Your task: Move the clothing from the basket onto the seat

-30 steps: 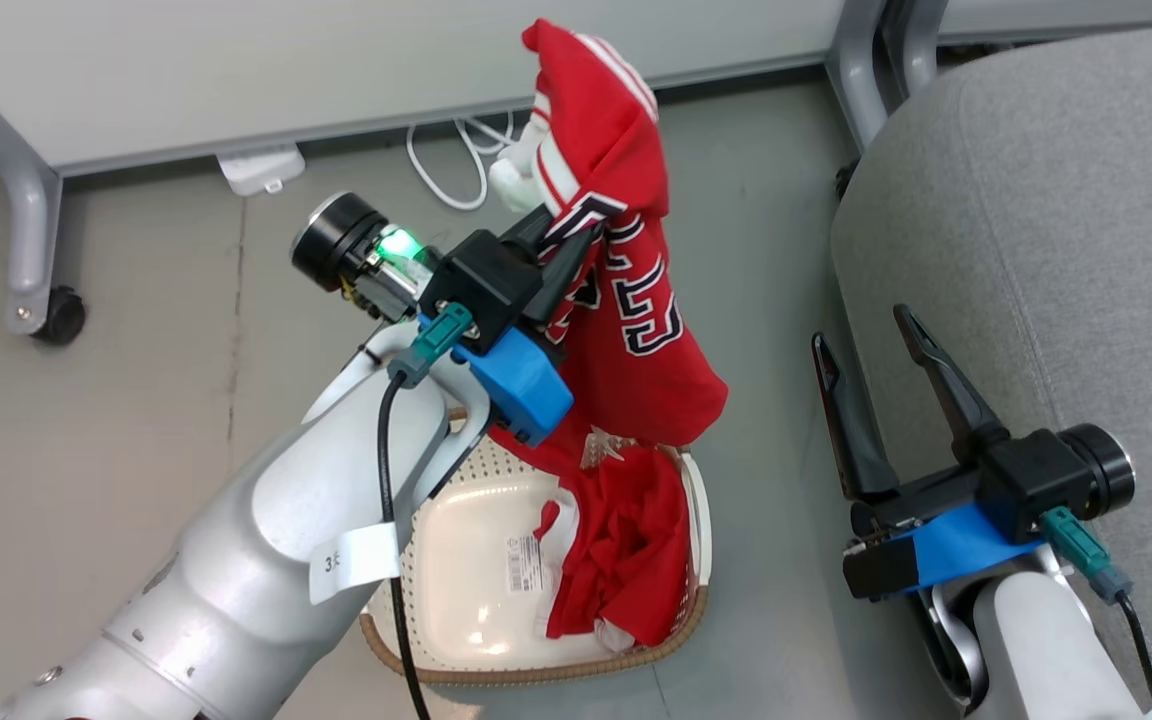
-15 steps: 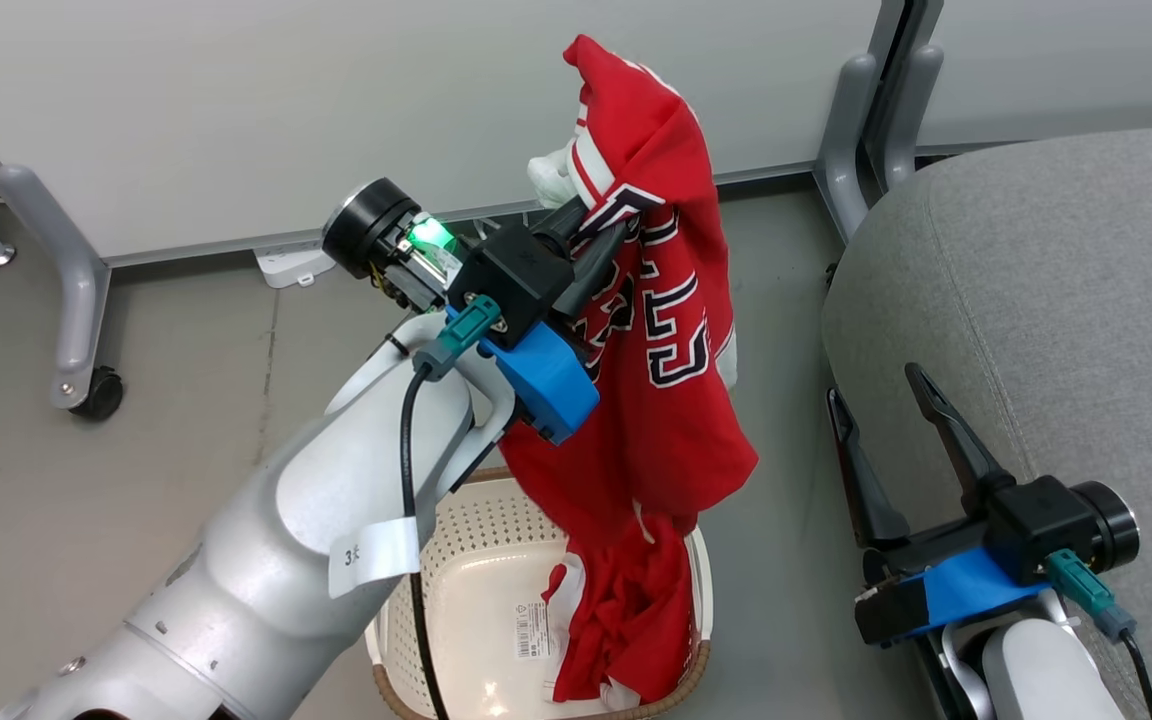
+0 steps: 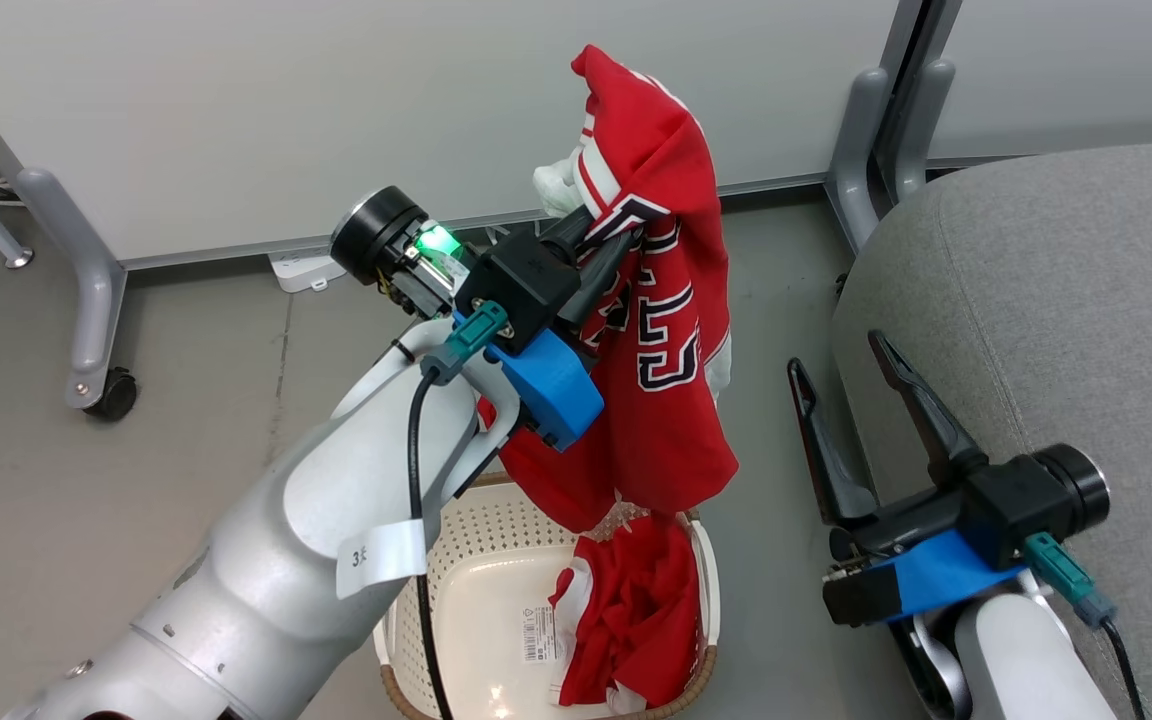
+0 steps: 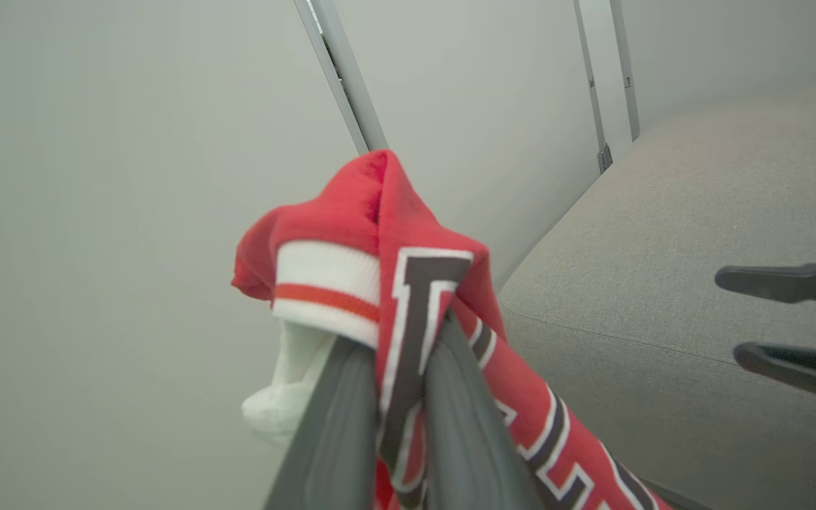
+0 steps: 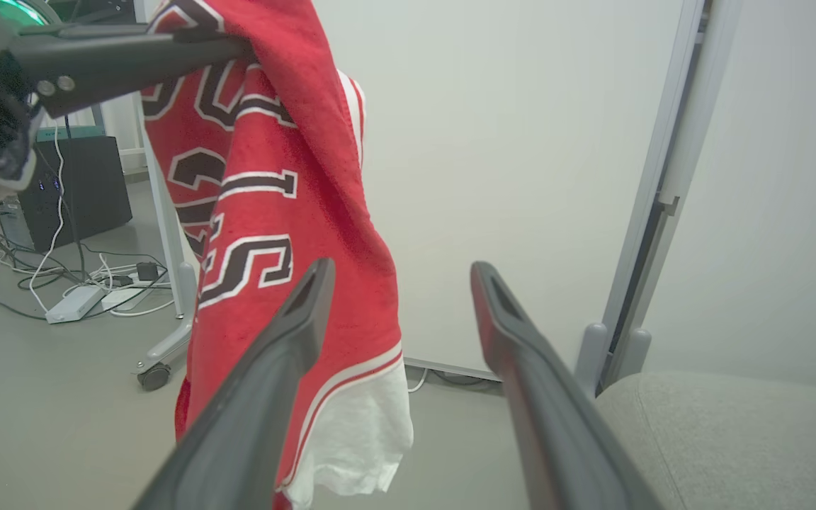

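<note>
Jersey (image 3: 676, 420) hangs lengthwise straight down, pinched by our left end effector (image 3: 604, 232), its hem hiding the far rim of the basket (image 3: 456, 530); our right end effector (image 3: 836, 352) gapes wide.

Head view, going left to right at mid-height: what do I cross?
A caster wheel → left pincer, shut on the hanging jersey → right pincer, open → seat.

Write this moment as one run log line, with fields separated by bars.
left gripper: shut on red lettered jersey | right gripper: open, empty | plain red garment: in cream perforated plastic basket
</note>
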Motion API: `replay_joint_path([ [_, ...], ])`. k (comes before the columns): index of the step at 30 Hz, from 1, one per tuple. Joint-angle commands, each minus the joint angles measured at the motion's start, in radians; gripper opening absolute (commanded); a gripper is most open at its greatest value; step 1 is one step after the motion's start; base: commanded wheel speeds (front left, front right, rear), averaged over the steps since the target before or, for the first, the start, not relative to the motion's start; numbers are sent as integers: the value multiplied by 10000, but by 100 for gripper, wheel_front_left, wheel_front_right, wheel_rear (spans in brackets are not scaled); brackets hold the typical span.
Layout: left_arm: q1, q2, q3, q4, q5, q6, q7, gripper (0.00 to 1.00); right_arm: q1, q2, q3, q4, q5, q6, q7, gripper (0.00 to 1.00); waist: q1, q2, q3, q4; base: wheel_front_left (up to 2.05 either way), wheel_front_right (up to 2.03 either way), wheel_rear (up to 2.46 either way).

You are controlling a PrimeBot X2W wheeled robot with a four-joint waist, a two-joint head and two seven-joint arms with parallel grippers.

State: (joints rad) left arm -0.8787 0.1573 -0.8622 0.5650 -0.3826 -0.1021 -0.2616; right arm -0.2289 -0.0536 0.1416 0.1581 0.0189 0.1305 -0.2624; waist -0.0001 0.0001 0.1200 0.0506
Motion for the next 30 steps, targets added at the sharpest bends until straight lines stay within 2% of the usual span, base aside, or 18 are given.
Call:
replay_joint_path([
  [1, 100, 3, 21, 11, 66, 20, -53, 0, -196, 22, 43, -63, -20, 4, -38, 100, 1, -1, 10, -1, 0, 0, 0],
  [14, -102, -296, -30, -49, 171, -51, -53, 0, -2090, -75, 1387, 536, 57, 5, -38, 100, 1, -1, 266, 246, 0, 0, 0],
  [30, -201, -599, -93, -237, 314, -153, -53, 0, -3504, 10, 1684, 3586, -264, 5, -38, 100, 1, -1, 495, 603, 0, 0, 0],
])
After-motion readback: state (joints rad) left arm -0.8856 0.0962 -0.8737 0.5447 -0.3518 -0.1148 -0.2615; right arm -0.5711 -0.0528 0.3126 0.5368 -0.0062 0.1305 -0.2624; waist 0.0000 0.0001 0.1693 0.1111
